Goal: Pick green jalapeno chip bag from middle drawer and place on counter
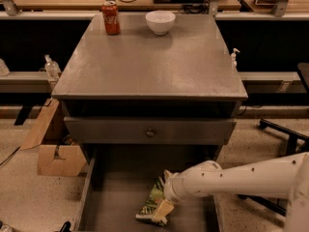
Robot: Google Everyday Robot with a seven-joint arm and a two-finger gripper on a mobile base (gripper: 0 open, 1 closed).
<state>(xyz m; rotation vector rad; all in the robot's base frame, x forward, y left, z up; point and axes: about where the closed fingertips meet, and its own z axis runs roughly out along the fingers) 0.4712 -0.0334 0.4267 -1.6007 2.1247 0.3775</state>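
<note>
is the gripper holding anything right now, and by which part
Nothing yet. The gripper is down in the middle drawer, at the lower right edge of the green jalapeno chip bag, which lies on the drawer floor.

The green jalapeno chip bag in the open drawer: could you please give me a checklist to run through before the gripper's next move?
1. Middle drawer pulled open: ok.
2. Green jalapeno chip bag lying on the drawer floor, in view: ok.
3. Gripper down in the drawer at the bag's right edge: ok.
4. Firm hold on the bag: not yet.
5. Counter has bare space in front of the red can and white bowl: ok.
</note>
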